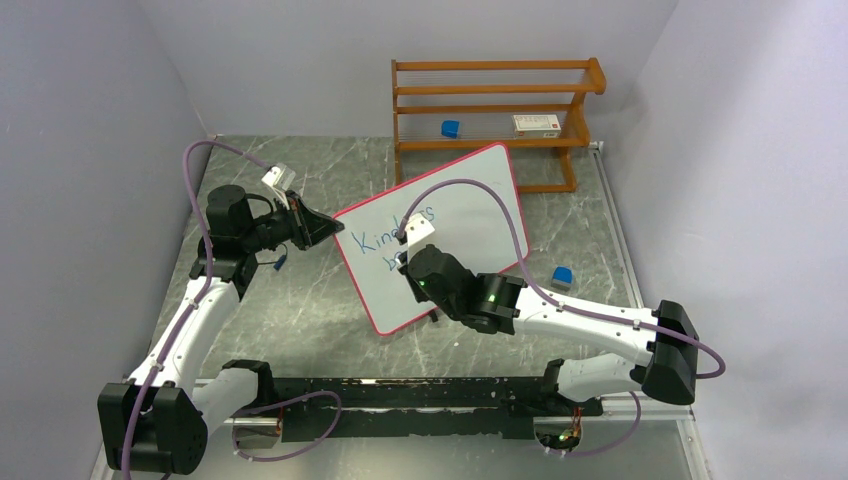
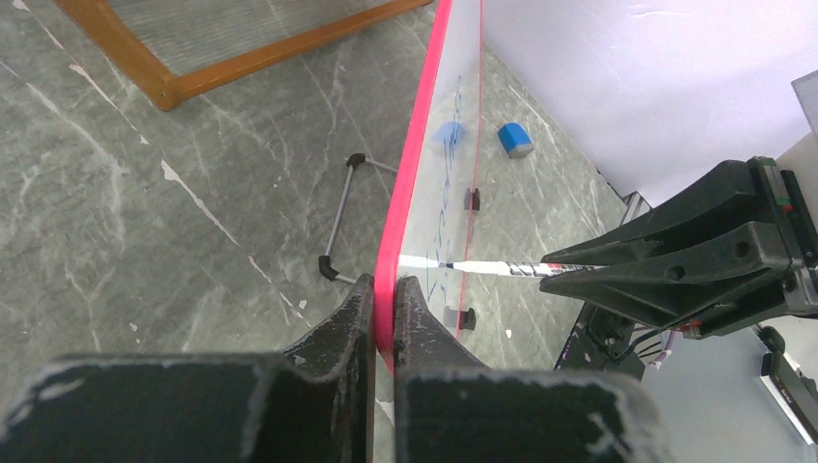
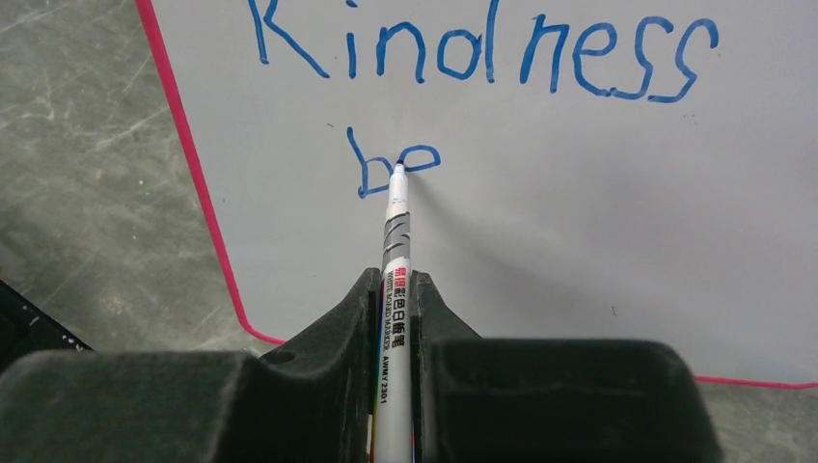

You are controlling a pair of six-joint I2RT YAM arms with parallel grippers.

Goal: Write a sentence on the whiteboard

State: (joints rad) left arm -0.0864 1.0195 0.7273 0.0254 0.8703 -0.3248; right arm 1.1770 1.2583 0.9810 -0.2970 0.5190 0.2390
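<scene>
Clamping the whiteboard point(image 2: 415, 164) rim is the left hand point(image 2: 384, 291).

The left arm point(image 1: 190, 322) and right arm point(image 1: 590, 322) angle inward, left fingers point(image 2: 342, 333) and right fingers point(image 3: 342, 323) clamped close.

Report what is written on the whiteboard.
Blue lettering: "Kindness", and below it "be", the marker tip touching. In the top view the right arm hides part of both.
</scene>
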